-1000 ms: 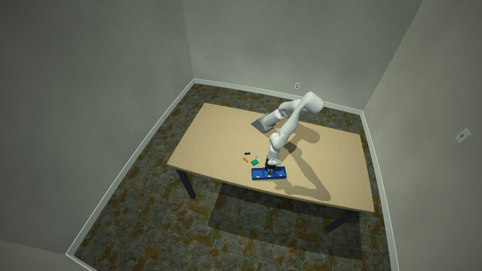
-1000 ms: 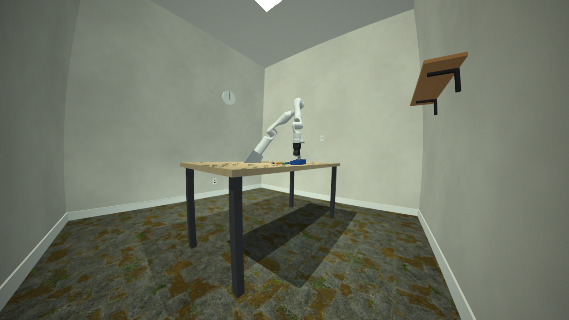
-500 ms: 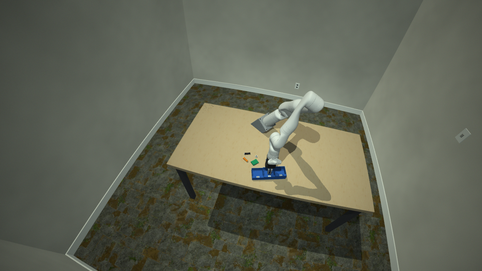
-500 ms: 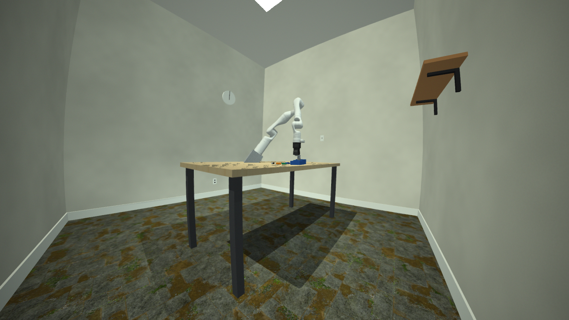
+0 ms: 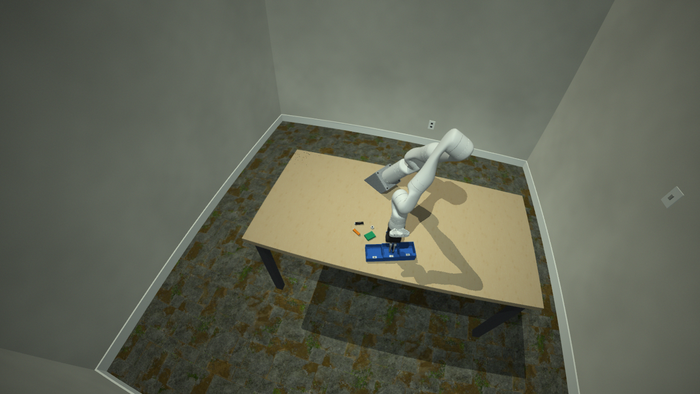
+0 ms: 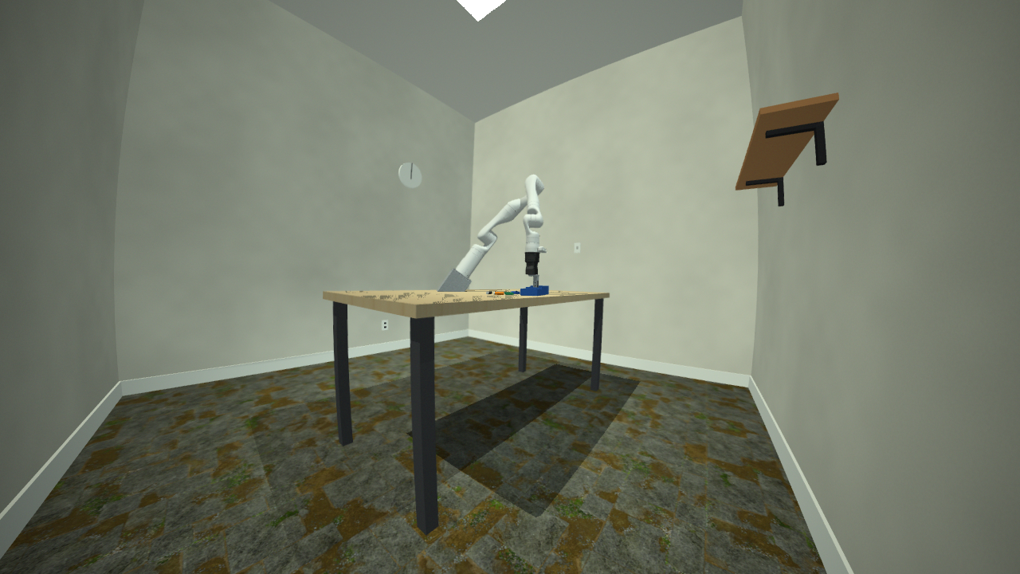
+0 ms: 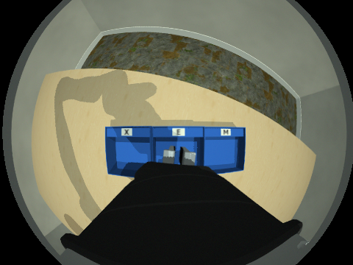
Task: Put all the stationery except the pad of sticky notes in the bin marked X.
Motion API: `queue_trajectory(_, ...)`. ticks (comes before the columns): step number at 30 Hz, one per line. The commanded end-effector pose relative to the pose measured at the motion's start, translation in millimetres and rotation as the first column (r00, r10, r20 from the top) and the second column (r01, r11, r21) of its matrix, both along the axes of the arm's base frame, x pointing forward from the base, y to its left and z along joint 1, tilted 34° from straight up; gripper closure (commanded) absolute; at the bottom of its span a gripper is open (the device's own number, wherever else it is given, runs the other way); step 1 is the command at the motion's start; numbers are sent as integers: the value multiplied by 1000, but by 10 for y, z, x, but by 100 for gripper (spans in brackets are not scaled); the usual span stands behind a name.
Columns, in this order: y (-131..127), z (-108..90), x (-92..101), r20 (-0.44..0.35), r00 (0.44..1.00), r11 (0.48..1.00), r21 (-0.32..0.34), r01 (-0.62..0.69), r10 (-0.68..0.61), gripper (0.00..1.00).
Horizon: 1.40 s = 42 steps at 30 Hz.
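Observation:
A blue row of three bins (image 5: 379, 258) (image 6: 535, 290) (image 7: 115, 162) stands near the table's front edge. Its labels show in the wrist view, with the bin marked X (image 7: 129, 152) at the left end. My gripper (image 5: 391, 248) (image 6: 532, 277) (image 7: 176, 153) hangs just over the middle bin, fingers close together, and I see nothing between them. A green pad of sticky notes (image 5: 369, 235), an orange pen-like thing (image 5: 356, 231) and a small black thing (image 5: 359, 222) lie on the table behind the bins.
A small white ring-like thing (image 5: 372, 226) lies by the green pad. The arm's base (image 5: 381, 181) stands at the table's back. The table edge (image 5: 342, 267) runs just in front of the bins.

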<state>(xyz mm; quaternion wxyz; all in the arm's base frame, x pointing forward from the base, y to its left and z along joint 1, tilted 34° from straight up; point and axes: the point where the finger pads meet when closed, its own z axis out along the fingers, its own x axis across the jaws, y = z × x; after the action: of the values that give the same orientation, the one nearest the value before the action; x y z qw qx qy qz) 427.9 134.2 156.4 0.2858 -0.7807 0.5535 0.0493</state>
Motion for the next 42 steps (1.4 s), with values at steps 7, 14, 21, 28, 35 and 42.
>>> queue_trajectory(7, -119, 206, -38, 7, 1000, 1000, -1, 2, -2, 69)
queue_trajectory(14, -189, 324, -72, 7, 1000, 1000, -1, 2, -2, 69)
queue_trajectory(21, -27, 393, -166, 7, 1000, 1000, -1, 2, -2, 69)
queue_trajectory(28, 258, 516, -330, 7, 1000, 1000, -1, 2, -2, 69)
queue_trajectory(35, 461, 603, -447, 7, 1000, 1000, -1, 2, -2, 69)
queue_trajectory(42, 491, 616, -464, 7, 1000, 1000, -1, 2, -2, 69)
